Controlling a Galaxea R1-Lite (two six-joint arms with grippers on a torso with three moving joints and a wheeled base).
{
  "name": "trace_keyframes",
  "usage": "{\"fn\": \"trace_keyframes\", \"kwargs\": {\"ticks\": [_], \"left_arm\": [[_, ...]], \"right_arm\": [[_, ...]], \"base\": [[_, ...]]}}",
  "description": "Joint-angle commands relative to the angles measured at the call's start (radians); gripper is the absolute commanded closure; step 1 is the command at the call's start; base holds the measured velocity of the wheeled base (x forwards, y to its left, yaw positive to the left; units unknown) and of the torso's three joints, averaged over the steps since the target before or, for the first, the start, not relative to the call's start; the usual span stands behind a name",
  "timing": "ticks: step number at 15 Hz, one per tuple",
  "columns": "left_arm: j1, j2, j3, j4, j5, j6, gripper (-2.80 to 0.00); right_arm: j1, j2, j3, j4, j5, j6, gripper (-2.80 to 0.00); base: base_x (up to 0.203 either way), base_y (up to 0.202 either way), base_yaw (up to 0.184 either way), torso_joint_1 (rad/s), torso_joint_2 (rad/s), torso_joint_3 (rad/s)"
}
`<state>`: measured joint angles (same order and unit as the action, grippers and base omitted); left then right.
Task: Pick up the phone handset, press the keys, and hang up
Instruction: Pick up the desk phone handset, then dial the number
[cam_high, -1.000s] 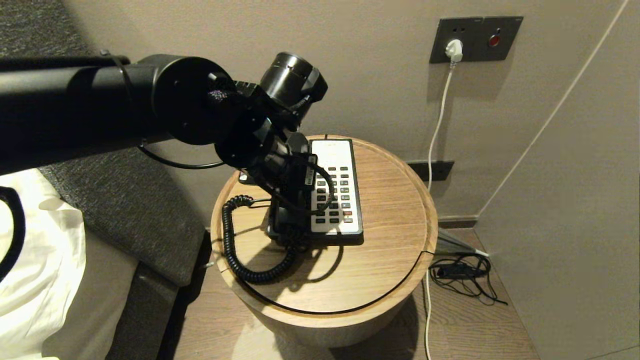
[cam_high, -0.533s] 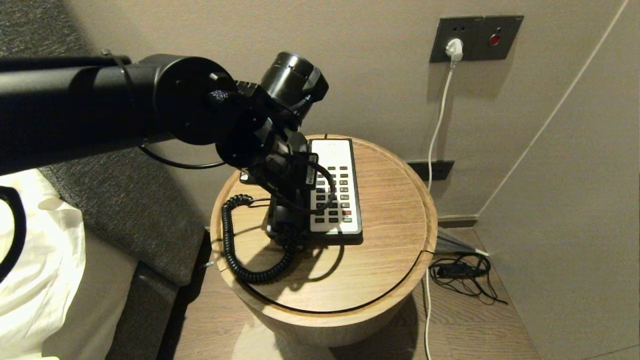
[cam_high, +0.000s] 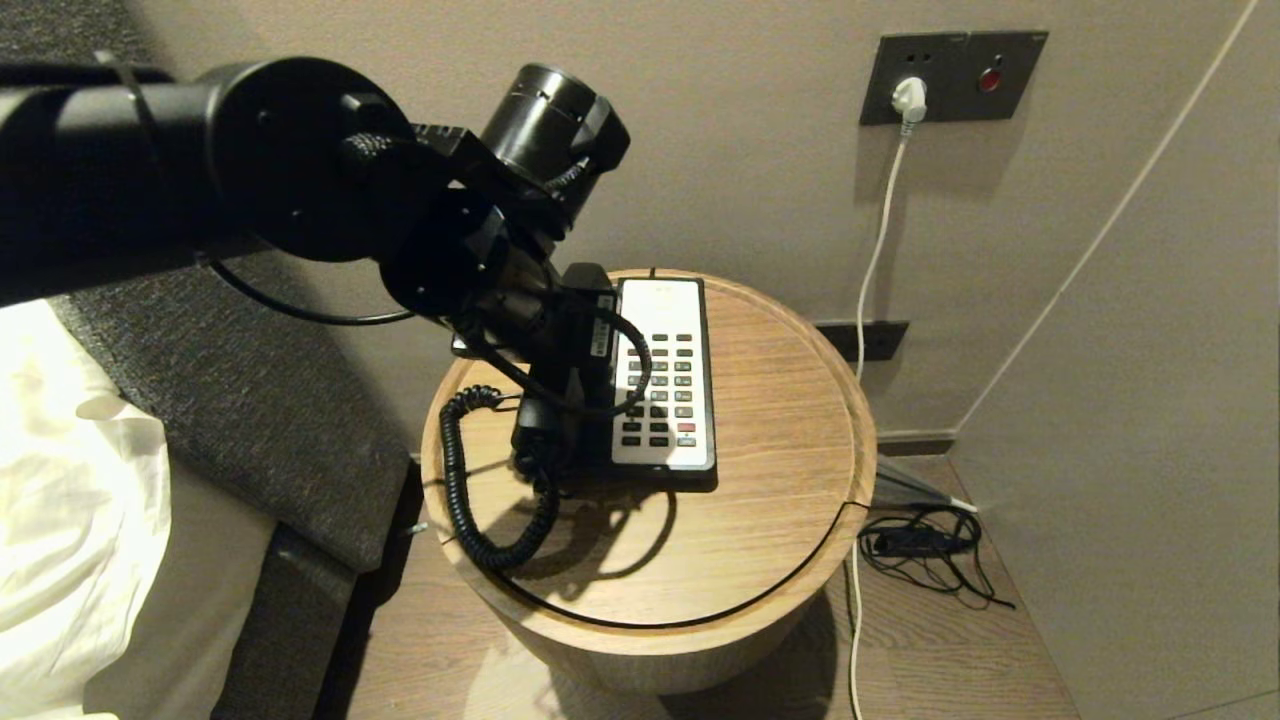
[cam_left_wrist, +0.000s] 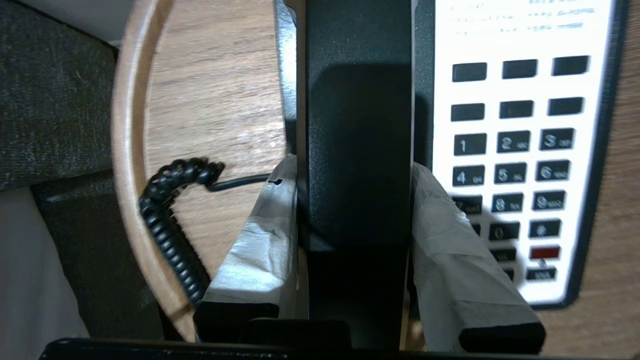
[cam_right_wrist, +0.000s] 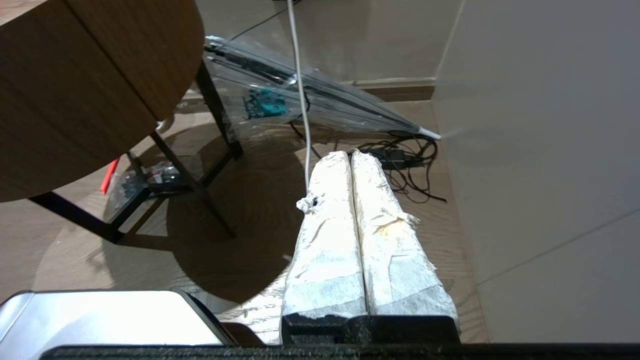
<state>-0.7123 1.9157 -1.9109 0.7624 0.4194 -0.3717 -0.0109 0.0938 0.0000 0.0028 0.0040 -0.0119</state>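
Handset (cam_left_wrist: 357, 165) clamped in left gripper (cam_left_wrist: 350, 200) jaws beside keypad (cam_high: 665, 385), right gripper (cam_right_wrist: 352, 165) jaws together off beside the table.

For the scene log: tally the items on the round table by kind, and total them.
Phone base: 1
Handset, gripped by the left end effector: 1
Coiled cord: 1
Total: 3

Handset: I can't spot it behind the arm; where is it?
In the left gripper, the handset sits above the round table, just left of the phone's keypad.
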Motion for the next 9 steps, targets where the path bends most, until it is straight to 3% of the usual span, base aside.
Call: {"fn": "trace_keyframes", "kwargs": {"ticks": [1, 9], "left_arm": [[0.001, -0.042, 0.004, 0.011, 0.003, -0.003, 0.00], [0.001, -0.305, 0.164, 0.024, 0.000, 0.001, 0.00]], "right_arm": [[0.000, 0.000, 0.000, 0.000, 0.001, 0.000, 0.00], [0.000, 0.000, 0.000, 0.000, 0.001, 0.000, 0.00]], "base": [[0.000, 0.000, 0.000, 0.000, 0.00, 0.000], [0.000, 0.000, 0.000, 0.000, 0.00, 0.000]]}}
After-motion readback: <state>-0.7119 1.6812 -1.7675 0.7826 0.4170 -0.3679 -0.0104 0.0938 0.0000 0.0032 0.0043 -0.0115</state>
